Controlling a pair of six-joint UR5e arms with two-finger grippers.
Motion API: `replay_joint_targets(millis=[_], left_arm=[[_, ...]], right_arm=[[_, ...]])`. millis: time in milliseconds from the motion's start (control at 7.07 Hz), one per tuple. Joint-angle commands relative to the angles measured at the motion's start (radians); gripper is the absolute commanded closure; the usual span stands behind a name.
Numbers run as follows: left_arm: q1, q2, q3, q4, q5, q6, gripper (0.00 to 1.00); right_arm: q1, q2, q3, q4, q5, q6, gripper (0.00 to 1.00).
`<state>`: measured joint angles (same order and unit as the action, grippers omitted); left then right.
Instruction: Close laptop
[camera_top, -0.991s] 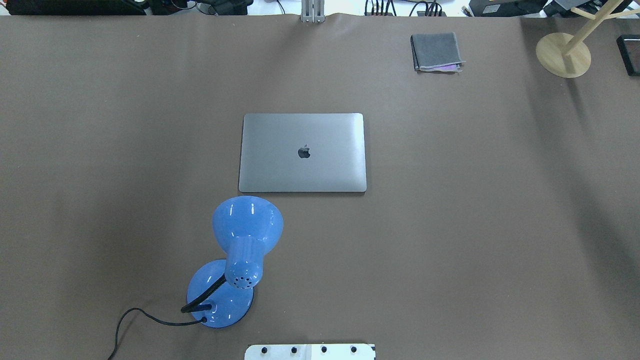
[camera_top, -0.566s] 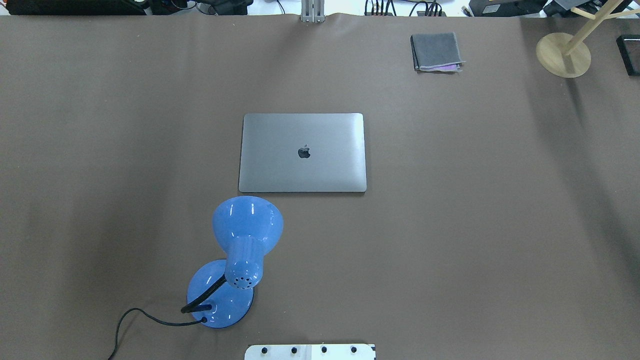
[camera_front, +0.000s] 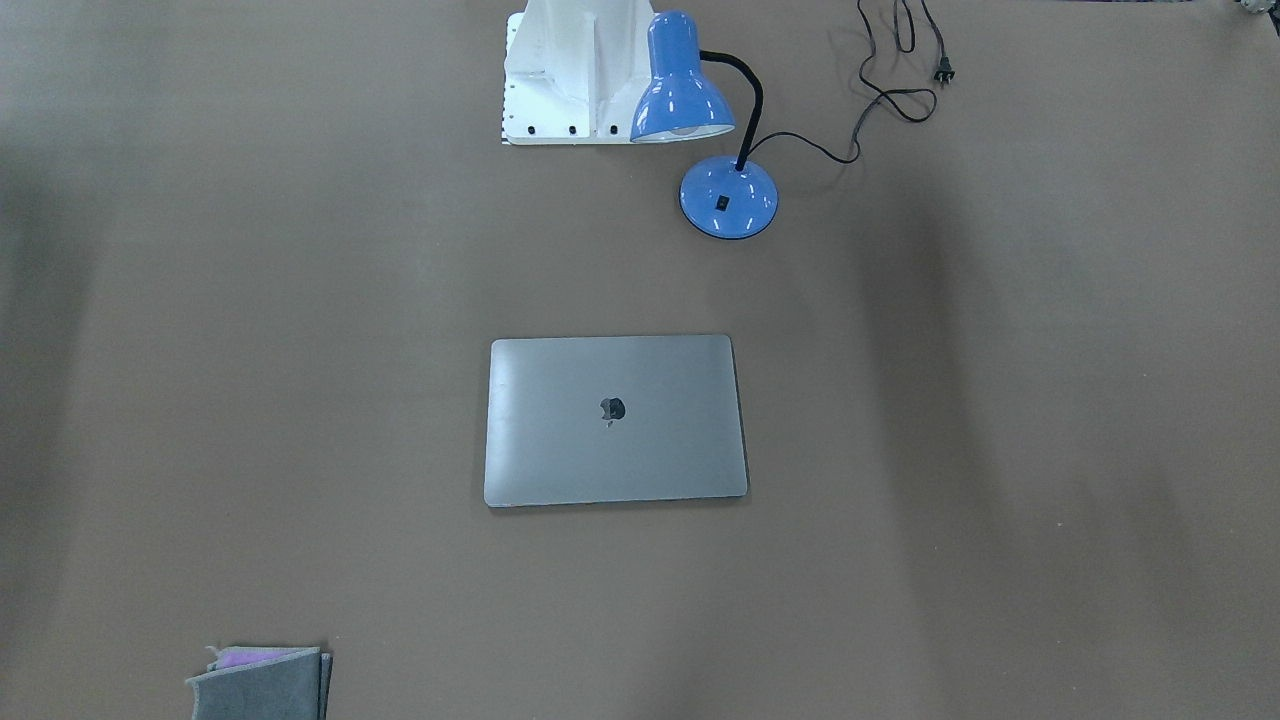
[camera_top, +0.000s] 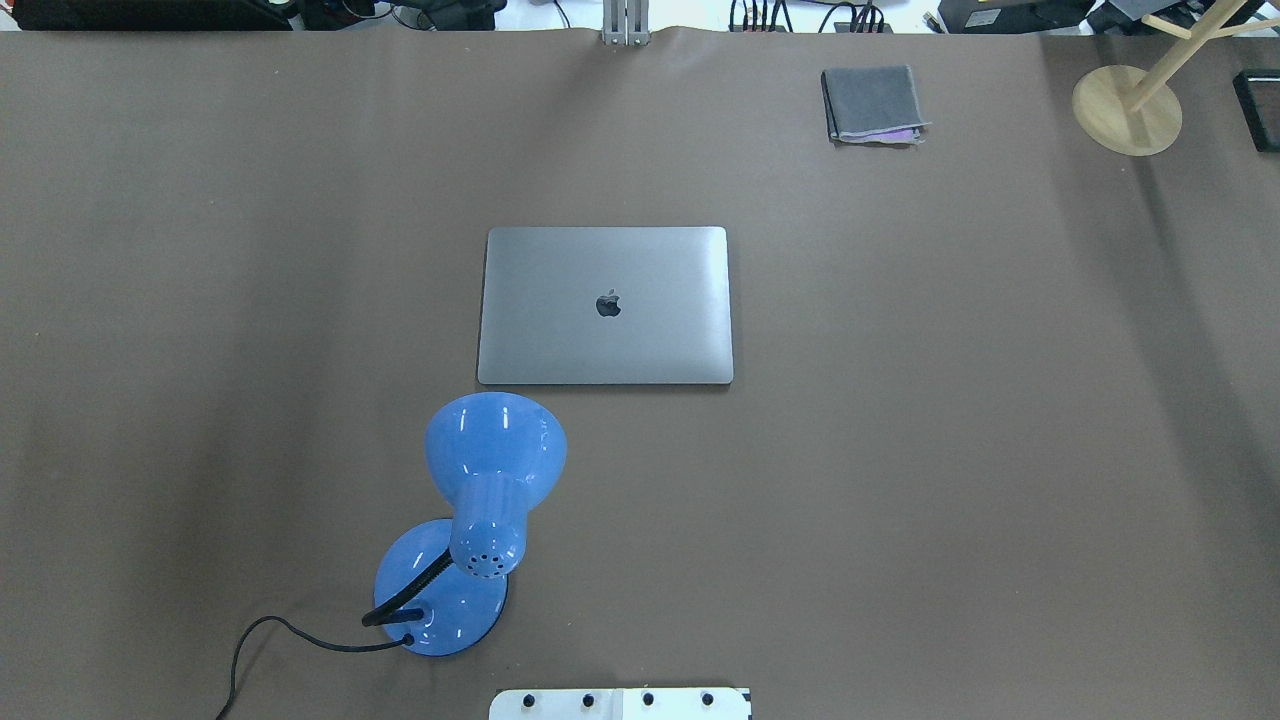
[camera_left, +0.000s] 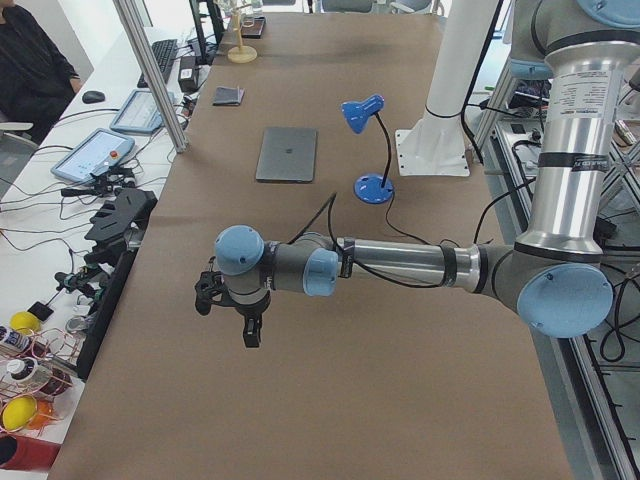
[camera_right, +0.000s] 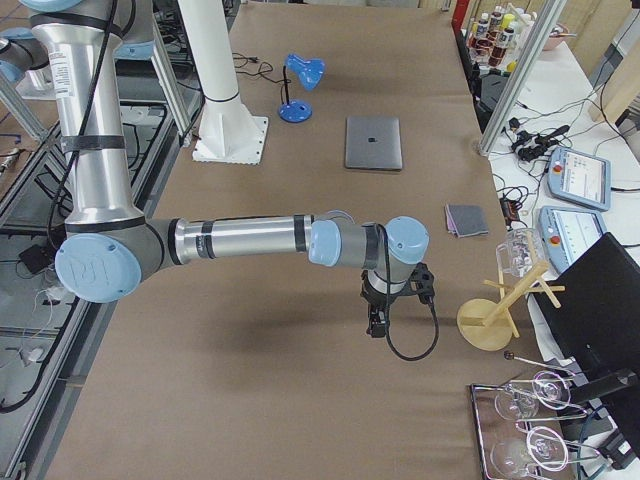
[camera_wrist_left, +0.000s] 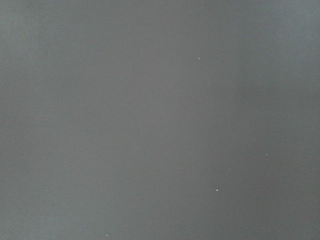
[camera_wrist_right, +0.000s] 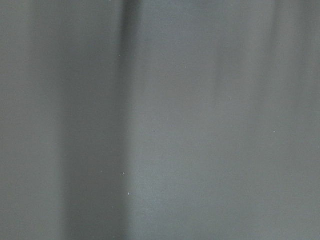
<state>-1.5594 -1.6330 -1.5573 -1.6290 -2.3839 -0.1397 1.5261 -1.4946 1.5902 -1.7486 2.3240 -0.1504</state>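
Overhead exterior view. Shows laptop (camera_top: 605, 305) closed flat, logo up, mid-tabletop (camera_top: 1000, 450). Just beside its near-left corner, blue desk lamp (camera_top: 495, 450); well apart at far edge, folded grey cloth (camera_top: 873, 103). Shows neither left gripper nor right gripper; both are out of frame, cannot tell whether wide or narrow.

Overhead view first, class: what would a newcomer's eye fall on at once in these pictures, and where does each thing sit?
The grey laptop, lid shut, lies flat at the middle of the table. A bright blue lamp stands between it and the robot's base, on the robot's left, shade bent toward the laptop. In the side views the left arm and right arm stretch level over bare table, far from the laptop.
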Motion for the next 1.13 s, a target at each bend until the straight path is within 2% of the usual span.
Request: replay_joint_targets(millis=[0, 991], left_arm=[[-0.001, -0.001, 0.002, -0.002, 0.000, 0.000, 0.02], [-0.001, -0.002, 0.003, 0.000, 0.002, 0.000, 0.02]], right_arm=[[0.008, -0.004, -0.001, 0.000, 0.002, 0.003, 0.00], [0.022, -0.006, 0.001, 0.000, 0.017, 0.005, 0.00]])
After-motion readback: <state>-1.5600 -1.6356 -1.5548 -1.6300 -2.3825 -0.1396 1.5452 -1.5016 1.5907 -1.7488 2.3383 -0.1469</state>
